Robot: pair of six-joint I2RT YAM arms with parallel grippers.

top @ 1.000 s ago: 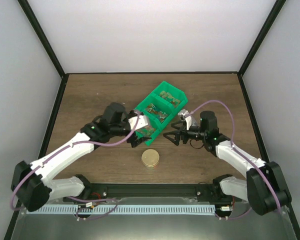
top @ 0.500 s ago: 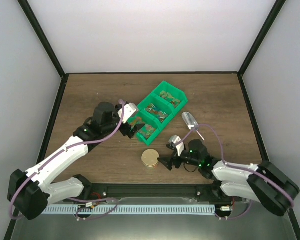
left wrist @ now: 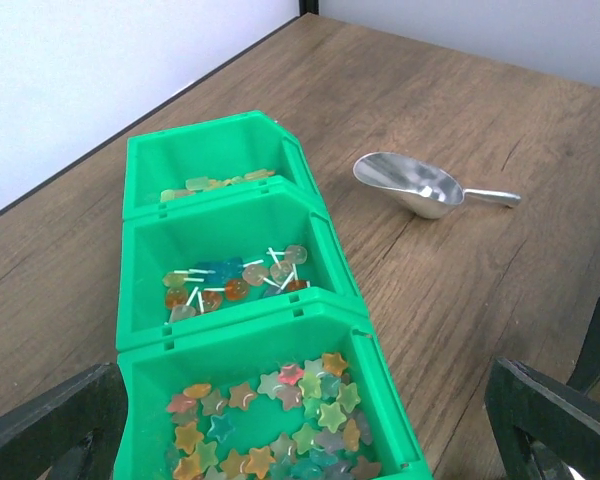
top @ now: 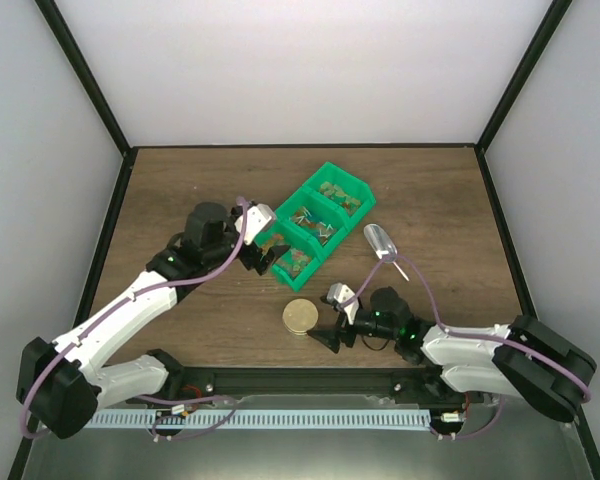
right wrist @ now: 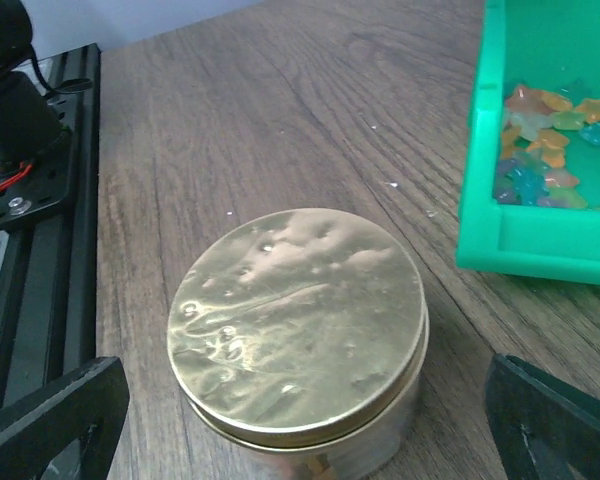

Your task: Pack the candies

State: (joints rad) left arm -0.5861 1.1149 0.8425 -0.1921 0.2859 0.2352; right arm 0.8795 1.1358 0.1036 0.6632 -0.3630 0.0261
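The candies lie in a green three-compartment bin [top: 342, 182]: mixed-colour stars [left wrist: 280, 420] in the near one, small lollipops [left wrist: 230, 280] in the middle, yellowish pieces [left wrist: 215, 183] in the far one. My left gripper [left wrist: 300, 435] hangs open high above the near end of the bin [left wrist: 145, 290], holding nothing; in the top view it [top: 263, 256] sits at the bin's left corner. My right gripper [right wrist: 300, 425] stands open low over the table, its fingers either side of a closed gold tin [right wrist: 298, 320], apart from it. The star candies [right wrist: 545, 140] show at that view's upper right.
A metal scoop [top: 380, 240] lies empty on the wood right of the bin, handle toward the near right; it shows in the left wrist view too [left wrist: 420, 185]. The gold tin [top: 301, 317] stands near the front rail [top: 310, 380]. Black frame posts edge the table.
My right arm has drawn back from the bin toward the near edge and dropped beside the gold tin, leaving the scoop uncovered. My left gripper has eased slightly left, still over the bin.
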